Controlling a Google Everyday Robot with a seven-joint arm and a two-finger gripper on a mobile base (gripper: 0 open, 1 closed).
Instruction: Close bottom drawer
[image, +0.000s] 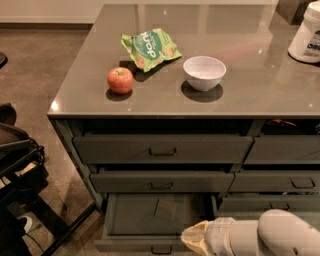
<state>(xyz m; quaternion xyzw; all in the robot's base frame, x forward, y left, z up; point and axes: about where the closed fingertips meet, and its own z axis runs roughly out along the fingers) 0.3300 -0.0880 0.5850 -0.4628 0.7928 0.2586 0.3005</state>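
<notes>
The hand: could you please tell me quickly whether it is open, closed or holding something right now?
The hand: at the front right of the open bottom drawer; it is closed.

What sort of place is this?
Probably a kitchen or break room: counter island with drawers, an apple, snack bag and bowl on top. The gripper is low right, by the front of the open bottom drawer.

Cream gripper (194, 239) low right, dark grey bottom drawer (134, 218)
</notes>
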